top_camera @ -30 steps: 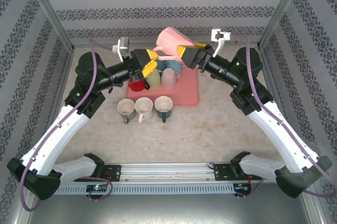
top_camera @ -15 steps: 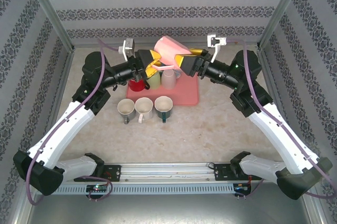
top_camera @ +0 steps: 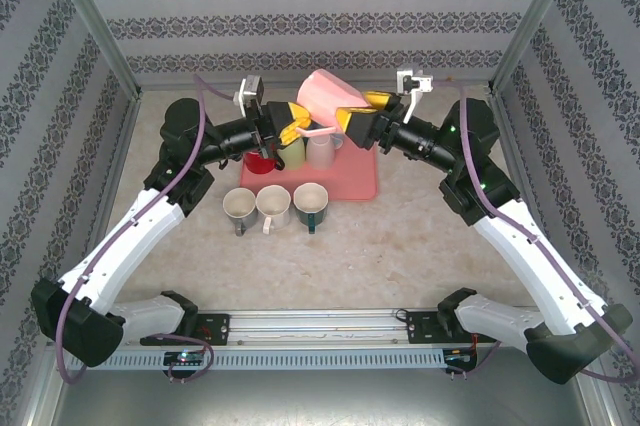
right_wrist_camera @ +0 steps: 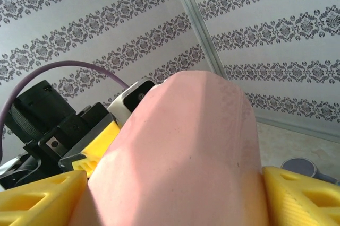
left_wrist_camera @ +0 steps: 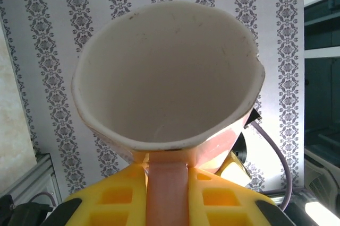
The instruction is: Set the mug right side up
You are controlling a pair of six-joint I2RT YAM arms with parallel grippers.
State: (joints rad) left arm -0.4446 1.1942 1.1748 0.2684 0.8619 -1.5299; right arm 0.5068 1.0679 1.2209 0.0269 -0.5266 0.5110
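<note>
Now the left gripper (left_wrist_camera: 166, 198) is closed on the handle (left_wrist_camera: 166, 186) of the pink mug (left_wrist_camera: 164, 77), its yellow fingers (left_wrist_camera: 114, 197) pinching the strap from both sides while the open mouth faces back at the wrist camera. Opposite, the right gripper (right_wrist_camera: 172, 197) straddles the mug's body, a yellow finger on each flank; I cannot tell whether those pads press or merely stand alongside.

From above, the pink mug (top_camera: 326, 96) hangs in the air between the two grippers, tipped roughly on its side with its mouth toward the left arm, over the far end of the red tray (top_camera: 357, 182). Other cups stand on the tray beneath, and three more sit in a row on the table (top_camera: 420, 246) just in front.

Judging by its look, the mug is rigid, smooth and fairly light, probably ceramic or hard plastic, so it may chip if dropped and could swivel in a narrow handle grip. The handle gives a sure pinch; the tapered wall is the slicker hold.

Against a second ago, the left gripper, then spread wide just below the handle, has shut on it. The left arm has reached further in, and the mug sits slightly lower.
</note>
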